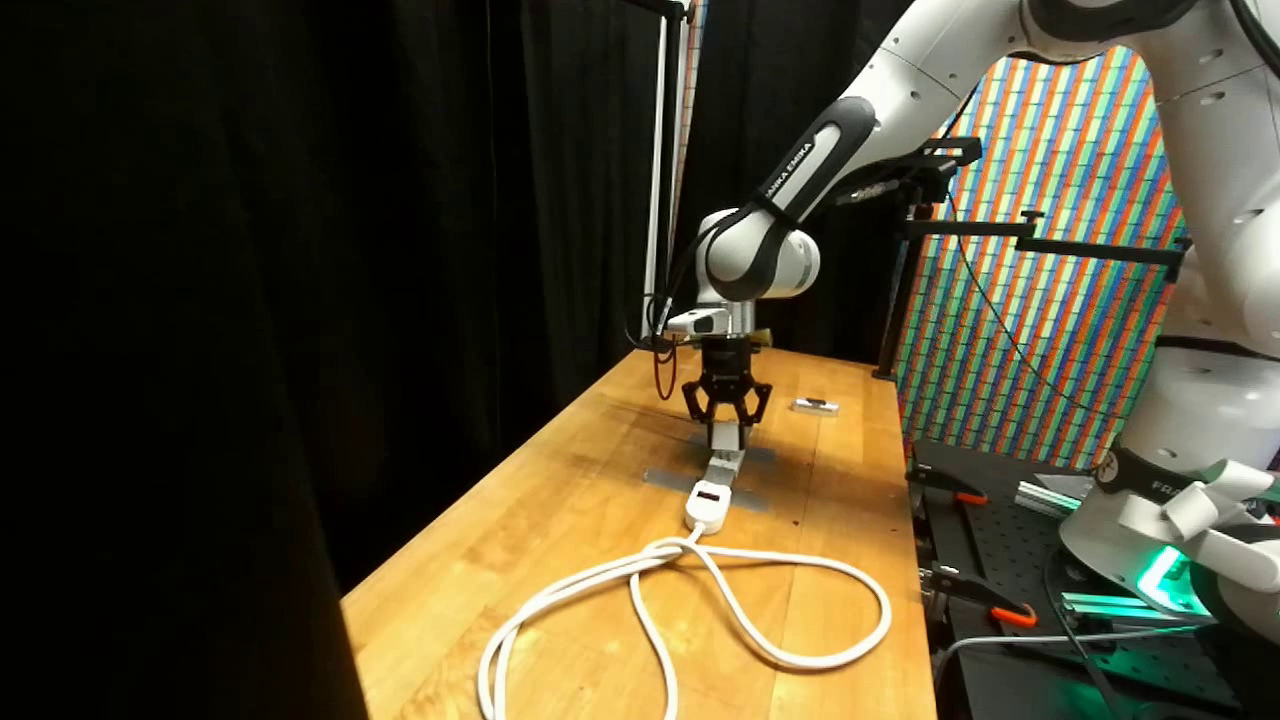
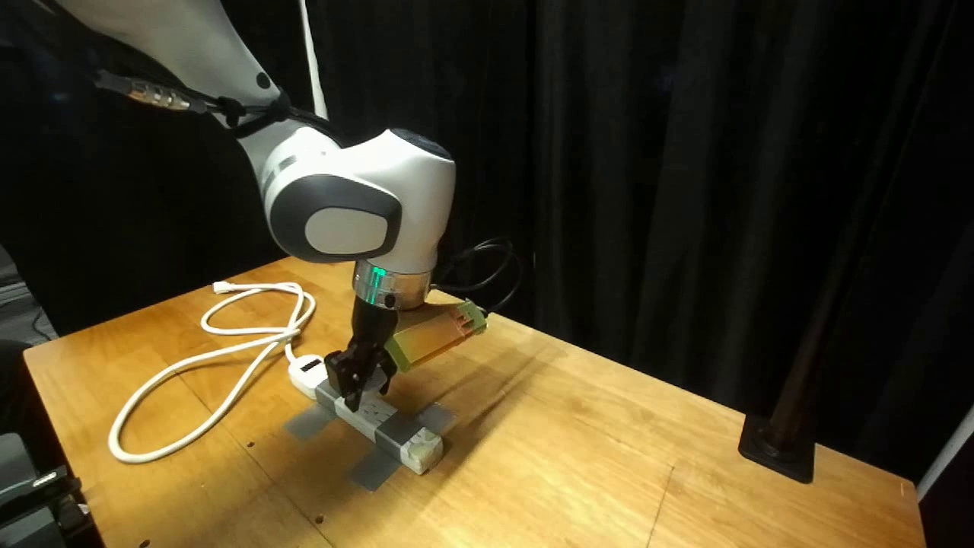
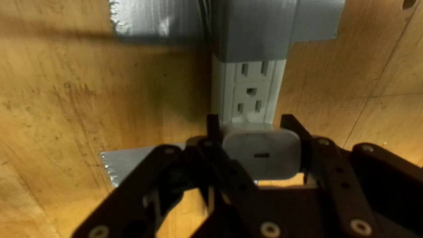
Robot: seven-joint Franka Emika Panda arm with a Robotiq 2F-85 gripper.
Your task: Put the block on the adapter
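Wrist view is showing you the gripper [image 3: 256,135] clamping on the block [image 3: 264,153], which you are holding over the adapter [image 3: 249,91]; you cannot tell whether block and adapter are touching. Here, block and gripper are covering the adapter's lower stretch. In an exterior view, the dark fingers [image 2: 352,397] are leaving the block hard to make out. Gray tape [image 3: 257,31] is crossing the adapter, masking part of its face. In an exterior view, a white cable [image 1: 820,663] is looping over the table [image 1: 600,500] and running out of frame; a small object [image 1: 815,407], unidentifiable, is lying apart.
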